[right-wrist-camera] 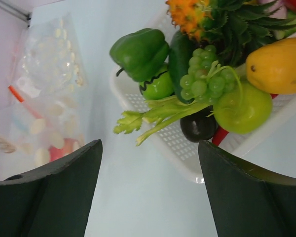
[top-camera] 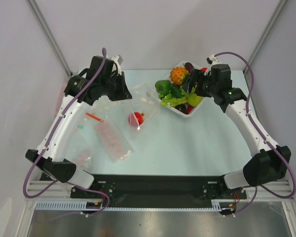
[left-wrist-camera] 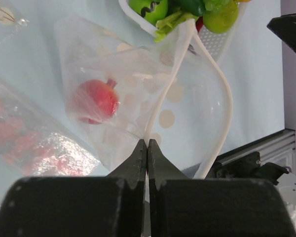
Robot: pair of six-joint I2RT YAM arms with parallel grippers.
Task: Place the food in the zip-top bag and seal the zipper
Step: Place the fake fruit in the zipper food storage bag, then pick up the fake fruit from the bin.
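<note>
The clear zip-top bag (top-camera: 144, 104) lies left of the white tray (top-camera: 181, 111). A red fruit (left-wrist-camera: 95, 100) is inside it. My left gripper (left-wrist-camera: 147, 143) is shut on the bag's rim, right at the pale zipper (left-wrist-camera: 170, 83). The zipper's two strips bow apart, so the mouth gapes toward the tray. The rest of the food sits piled in the tray (right-wrist-camera: 173, 144): a green pepper (right-wrist-camera: 138, 51), celery (right-wrist-camera: 158, 115), grapes (right-wrist-camera: 205, 79), a green apple (right-wrist-camera: 241, 109) and a yellow fruit (right-wrist-camera: 279, 64). My right gripper (right-wrist-camera: 149, 148) hangs open over the tray, with nothing between its fingers.
A flat packet with pink-red blobs (top-camera: 113, 140) and another clear packet (top-camera: 83, 158) lie on the left of the table, with a thin red strip (top-camera: 93, 117) beside them. The right arm's base shows at the lower right of the left wrist view (left-wrist-camera: 251, 165).
</note>
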